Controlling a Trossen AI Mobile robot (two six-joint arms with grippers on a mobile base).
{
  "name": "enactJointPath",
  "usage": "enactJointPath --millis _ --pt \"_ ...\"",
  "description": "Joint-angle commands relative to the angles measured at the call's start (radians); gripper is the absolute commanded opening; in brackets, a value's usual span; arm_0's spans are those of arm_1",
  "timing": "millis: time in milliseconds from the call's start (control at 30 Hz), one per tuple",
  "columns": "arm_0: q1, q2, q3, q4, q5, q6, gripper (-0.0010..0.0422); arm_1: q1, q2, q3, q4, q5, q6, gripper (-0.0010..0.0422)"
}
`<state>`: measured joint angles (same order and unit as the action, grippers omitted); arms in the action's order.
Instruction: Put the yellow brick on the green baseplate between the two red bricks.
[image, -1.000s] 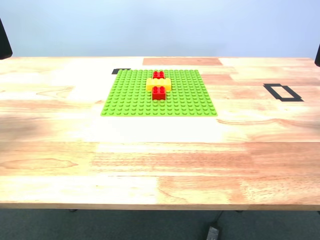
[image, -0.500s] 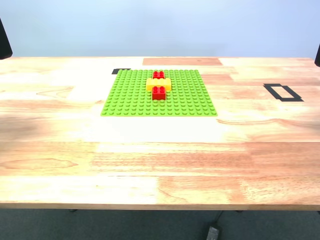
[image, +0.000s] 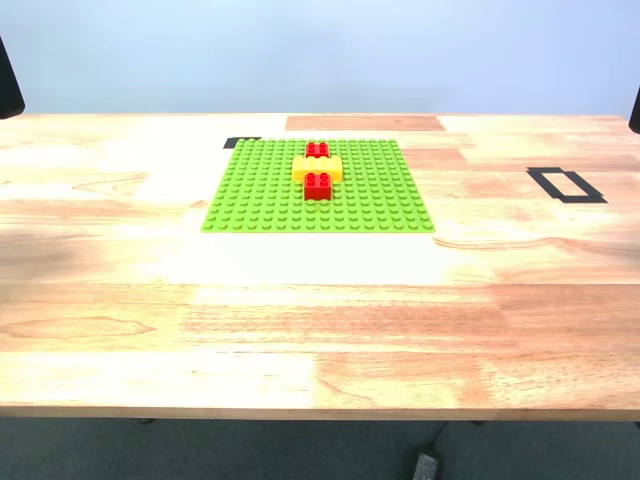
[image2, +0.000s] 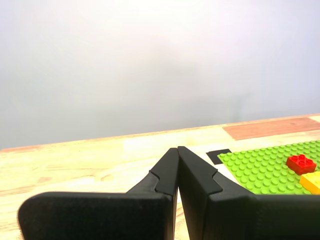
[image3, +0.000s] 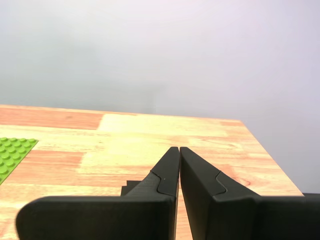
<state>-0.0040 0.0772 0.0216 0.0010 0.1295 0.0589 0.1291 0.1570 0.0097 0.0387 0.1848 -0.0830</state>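
A pale blue-grey wall backs a patchwork wooden tabletop (image: 320, 300). Toward its far edge lies the studded green baseplate (image: 260, 195); on it the yellow brick (image: 317, 168) sits between the two red bricks (image: 318, 185), touching both. My first gripper (image2: 177, 150) and my second gripper (image3: 179, 150) have their black fingers pressed together, empty.

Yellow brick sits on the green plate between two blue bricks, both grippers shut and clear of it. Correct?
Not quite: the two bricks are red, as the exterior view shows. The yellow brick does sit between them on the green plate, with my first gripper and second gripper shut, clear.
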Motion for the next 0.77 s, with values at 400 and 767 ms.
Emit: enactJointPath --millis 400,767 --pt "0.0 0.0 0.0 -0.004 0.0 0.0 0.0 0.0 0.0 0.0 0.0 0.003 0.0 0.0002" --pt "0.0 0.0 0.0 0.007 0.0 0.0 0.0 0.0 0.0 0.0 0.0 0.003 0.0 0.0002"
